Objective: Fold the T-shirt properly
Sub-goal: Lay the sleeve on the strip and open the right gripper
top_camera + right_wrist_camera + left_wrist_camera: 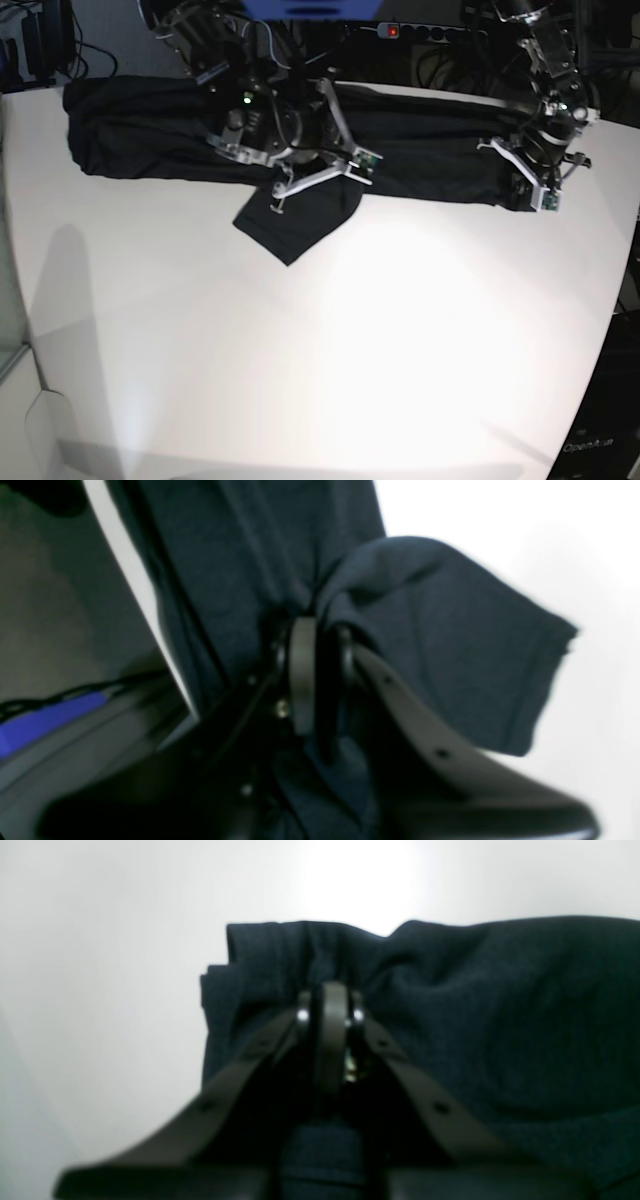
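- Nearest you, a flap of the shirt (295, 225) hangs toward the near side from the right gripper (312, 180), jaws pinching its cloth.
- Farther back, the shirt's long axis runs left to right along the table's (330, 360) far edge.
- At its right end (your view), the left gripper (528, 178) is clenched on cloth.

Both wrist views are blurred and soft. Overhead glare is seen on the white counter (380, 330), which is blown out. The base view's edges are bowed, its corners dimmed.
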`<state>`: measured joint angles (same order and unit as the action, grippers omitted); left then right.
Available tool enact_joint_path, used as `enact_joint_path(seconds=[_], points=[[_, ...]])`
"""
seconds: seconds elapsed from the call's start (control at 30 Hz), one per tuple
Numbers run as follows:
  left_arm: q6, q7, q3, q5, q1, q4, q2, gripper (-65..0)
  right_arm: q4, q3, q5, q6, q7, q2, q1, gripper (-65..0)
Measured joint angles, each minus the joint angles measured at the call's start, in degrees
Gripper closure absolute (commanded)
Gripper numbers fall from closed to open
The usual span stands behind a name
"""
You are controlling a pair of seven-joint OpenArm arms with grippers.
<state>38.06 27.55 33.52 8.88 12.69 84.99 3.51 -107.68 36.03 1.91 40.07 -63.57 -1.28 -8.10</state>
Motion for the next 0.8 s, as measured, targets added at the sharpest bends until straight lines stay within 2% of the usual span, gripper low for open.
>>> enact_joint_path(seconds=[0.23,0.33,0.4,0.63,0.8], points=[[0.02,-0.07,0.0,0.0,0.0,0.0,0.0,-2.6,0.48,0.0,-0.02,0.0,-0.02,-0.15,0.0,-37.9],[0.02,-0.07,0.0,0.02,0.0,0.0,0.0,-2.6,0.48,0.0,-0.02,0.0,-0.04,-0.15,0.0,-44.1],[0.02,-0.15,-0.02,0.02,0.0,0.0,0.0,-2.6,0.44,0.0,-0.02,-0.02,-0.07,-0.17,0.0,-45.0],[0.04,-0.15,0.0,-0.04,0.02,0.0,0.0,-2.6,0.07,0.07,0.02,0.0,0.42,-3.43,0.02,-44.7],[0.07,-0.17,0.02,-0.11,0.02,-0.02,0.0,-2.6,0.04,-0.55,-0.13,-0.02,0.33,-8.98,1.42,-44.4]])
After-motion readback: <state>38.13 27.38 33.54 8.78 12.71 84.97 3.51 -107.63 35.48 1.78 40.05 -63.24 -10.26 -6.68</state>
